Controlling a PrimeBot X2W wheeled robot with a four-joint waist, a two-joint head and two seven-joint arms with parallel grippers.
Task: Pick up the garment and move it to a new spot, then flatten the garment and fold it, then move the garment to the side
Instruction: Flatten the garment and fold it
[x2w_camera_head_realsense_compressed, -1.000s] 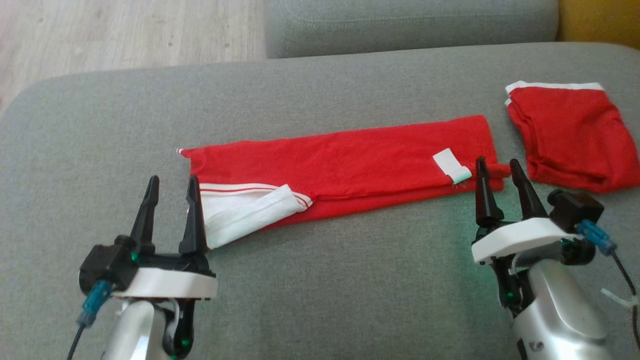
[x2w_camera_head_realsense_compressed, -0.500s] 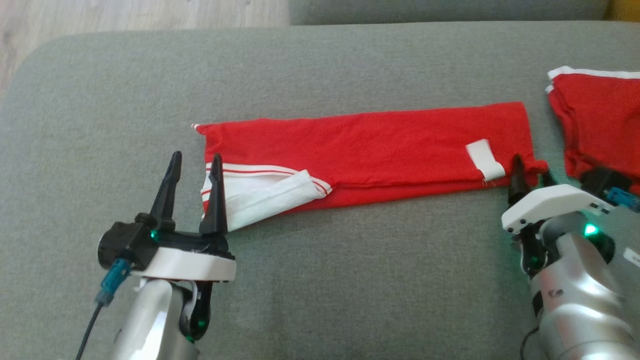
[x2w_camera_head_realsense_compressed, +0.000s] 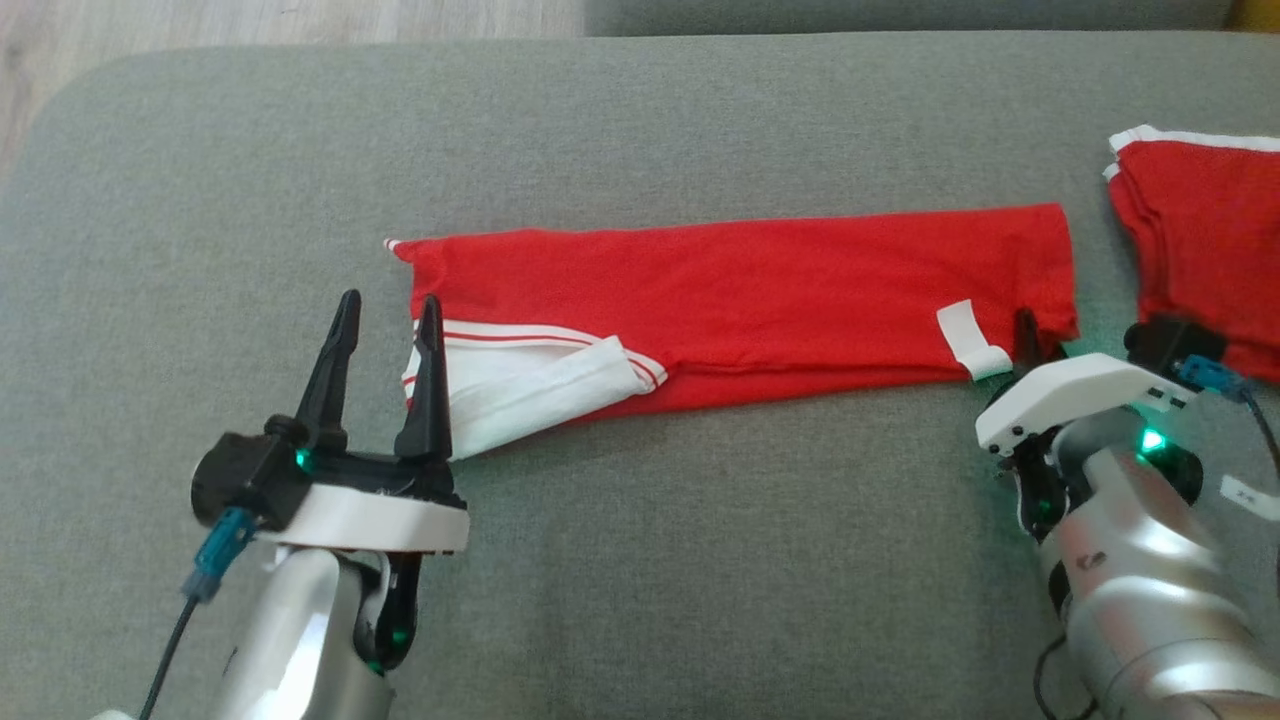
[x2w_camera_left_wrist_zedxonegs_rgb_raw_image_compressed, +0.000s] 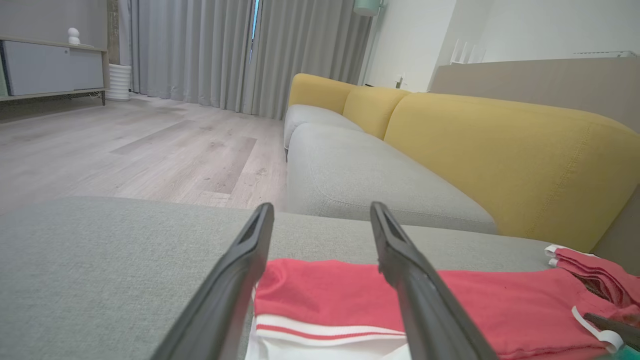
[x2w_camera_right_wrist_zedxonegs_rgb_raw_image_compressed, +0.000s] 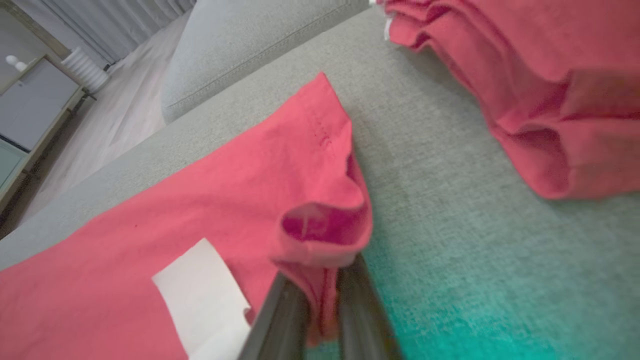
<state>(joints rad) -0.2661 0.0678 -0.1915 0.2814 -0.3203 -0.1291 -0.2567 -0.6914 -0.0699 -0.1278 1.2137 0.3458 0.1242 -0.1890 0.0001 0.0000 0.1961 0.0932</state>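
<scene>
Red garment (x2w_camera_head_realsense_compressed: 740, 300) lay folded lengthwise on the sofa (x2w_camera_head_realsense_compressed: 640, 130); my right claw (x2w_camera_right_wrist_zedxonegs_rgb_raw_image_compressed: 320, 280) gripped its corner, left claw (x2w_camera_head_realsense_compressed: 390, 300) stood open; I judged crosswise folding outstanding.

Before us the garment (x2w_camera_head_realsense_compressed: 740, 300) lies lengthwise on the cushion (x2w_camera_head_realsense_compressed: 640, 130); a folded pile (x2w_camera_head_realsense_compressed: 1200, 240) sits to its right.

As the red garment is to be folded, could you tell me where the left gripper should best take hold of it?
Take the white-trimmed flap at the garment's near-left corner, coming in low from the robot's side along the cushion. The flap is doubled over with a loose edge facing the open left gripper, opposite the corner the right gripper is shut on.
</scene>
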